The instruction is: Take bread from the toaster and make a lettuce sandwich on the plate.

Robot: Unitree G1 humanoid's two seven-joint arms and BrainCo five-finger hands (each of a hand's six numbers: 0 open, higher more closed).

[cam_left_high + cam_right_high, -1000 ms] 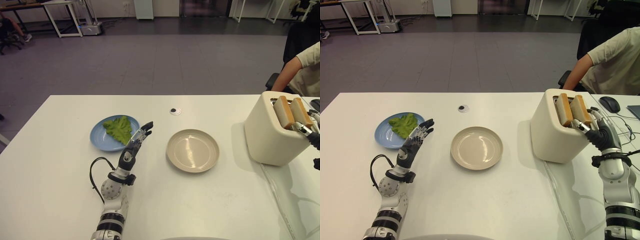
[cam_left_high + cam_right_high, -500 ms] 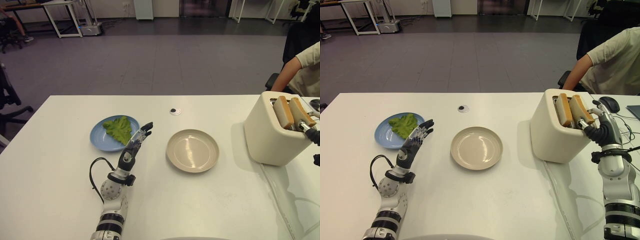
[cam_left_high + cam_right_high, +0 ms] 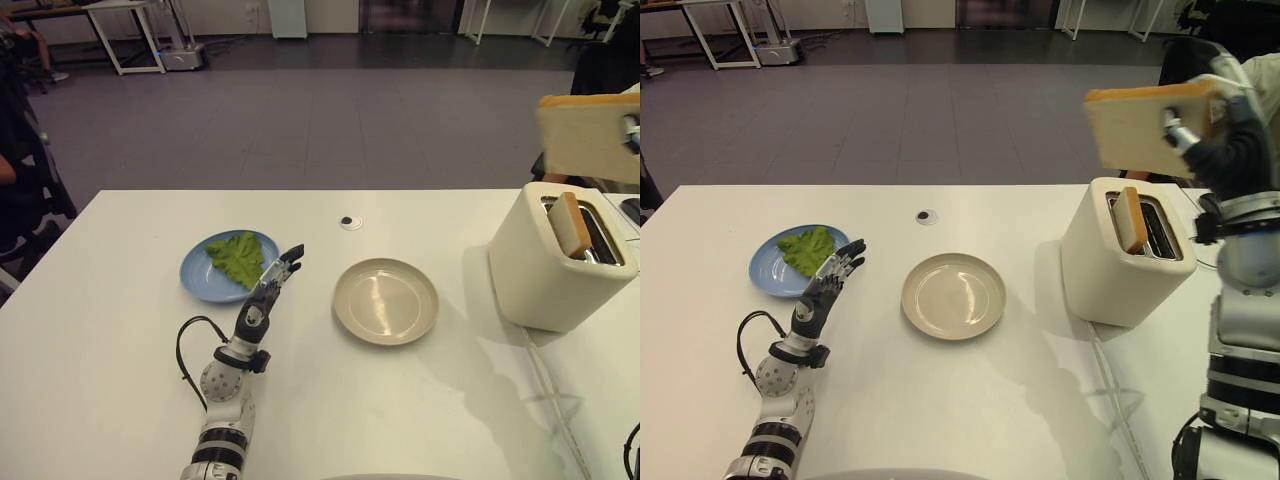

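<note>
Bread slice [image 3: 1145,130] hangs in the curled grip of the right hand [image 3: 1222,150], high above the toaster [image 3: 1120,275], its long edge roughly level. The beige plate [image 3: 953,295] lies below and to the robot's left of it, beyond the toaster, so the carry looks to fall to this hand; the left hand [image 3: 825,290] rests open-fingered and empty beside the lettuce [image 3: 808,248] on the blue plate [image 3: 765,282]

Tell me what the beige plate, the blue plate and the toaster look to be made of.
The beige plate: likely glazed ceramic or melamine, glossy, with light streaks reflected in its well. The blue plate: similar, smooth with a duller sheen; which one is unclear. The toaster: probably a plastic shell, cream, matte, rounded corners, no sharp highlights.
</note>
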